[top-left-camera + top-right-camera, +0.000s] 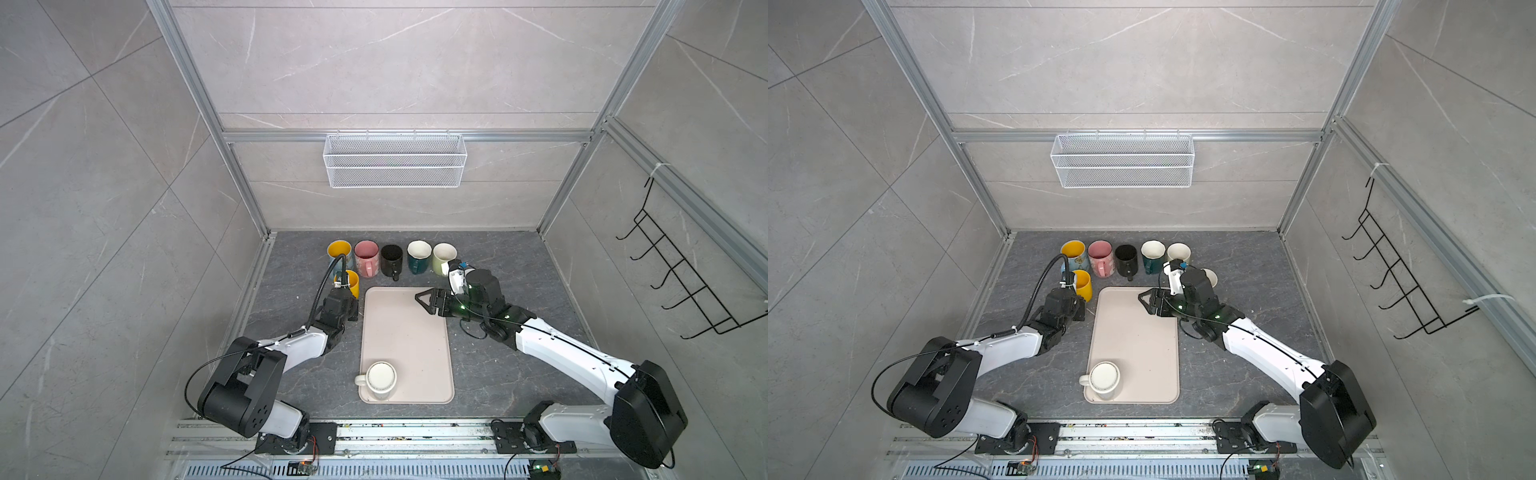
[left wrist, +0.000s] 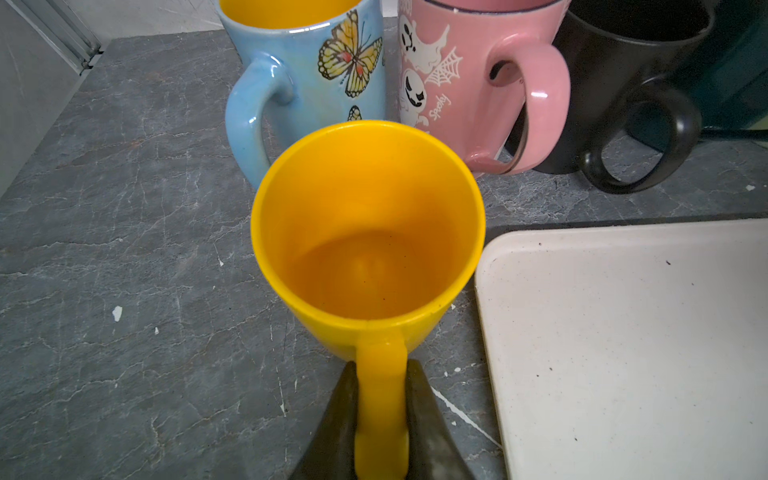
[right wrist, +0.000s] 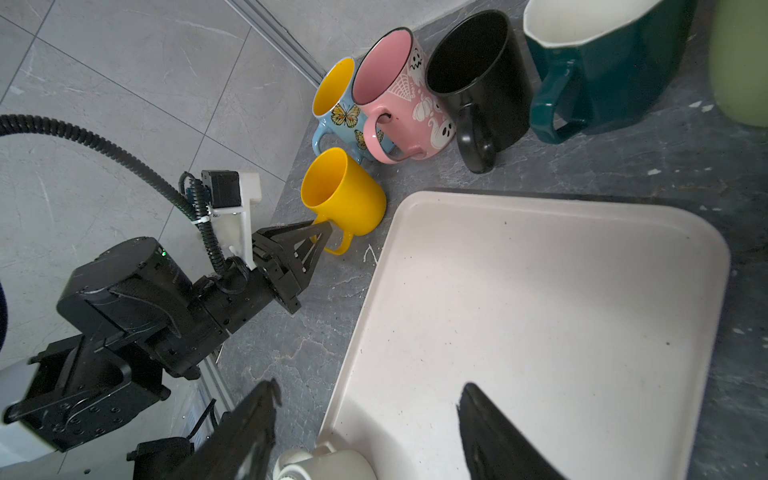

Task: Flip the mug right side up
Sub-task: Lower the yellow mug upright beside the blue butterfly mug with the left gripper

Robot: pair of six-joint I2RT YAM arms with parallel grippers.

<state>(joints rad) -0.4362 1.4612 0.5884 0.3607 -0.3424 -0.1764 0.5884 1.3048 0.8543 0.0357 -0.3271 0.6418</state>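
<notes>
Yellow plastic mug [image 2: 368, 232] is mouth-up on the grey stone-look tabletop [image 2: 124, 249], just beside the far left corner of the cream plastic tray [image 1: 407, 340] and right in front of the blue butterfly mug [image 2: 316, 70]. My left gripper [image 2: 382, 365] is pinched almost closed on its loop handle [image 2: 381, 415], one finger on each side. I can't tell from these views whether the base is fully seated.

My read: this step is set-down and release. To do it well:
- get the base flat on the tabletop before opening
- open only enough to clear the loop
- back out straight along the handle line, no sideways drift. The pink ghost mug [image 2: 449, 75] is close behind and the tray rim is just alongside, so a nudge would likely tip a light mug into them
- don't rise while retreating, or a finger could hook the loop

My right gripper [image 3: 370, 390] has its jaws wide apart and holds nothing. It hovers over the tray's far right corner. A white ceramic mug [image 1: 381, 376] looks base-up at the tray's near left corner, probably the next one. I'd park the right arm until the left is clear.
</notes>
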